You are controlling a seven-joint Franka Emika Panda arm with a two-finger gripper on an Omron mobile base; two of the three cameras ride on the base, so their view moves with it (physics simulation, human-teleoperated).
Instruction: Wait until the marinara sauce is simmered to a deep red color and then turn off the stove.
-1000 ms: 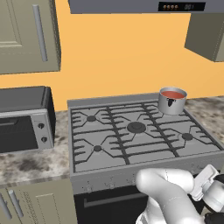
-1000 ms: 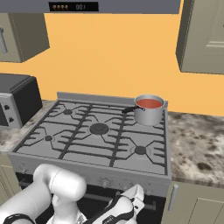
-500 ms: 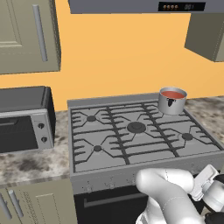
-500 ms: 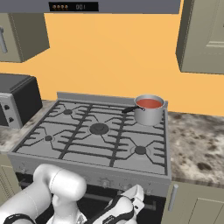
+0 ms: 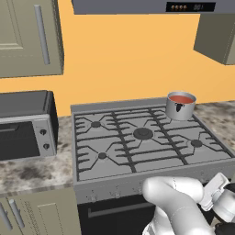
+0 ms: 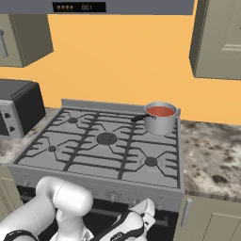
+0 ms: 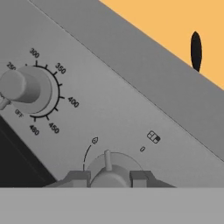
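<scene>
Fingers (image 7: 78, 178) are seen clamped on either side of a small grey burner knob (image 7: 108, 177) on the stove (image 5: 151, 158) front, judged rigid and smooth, best pinched across its sides, while the marinara sauce (image 6: 160, 111) is held in a saucepan (image 6: 160, 123) on the back right burner.

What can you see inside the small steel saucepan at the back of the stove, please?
The saucepan on the stove holds marinara sauce, a smooth orange-red surface near the rim. Anything beneath that surface, including the pan's bottom, is hidden.
</scene>
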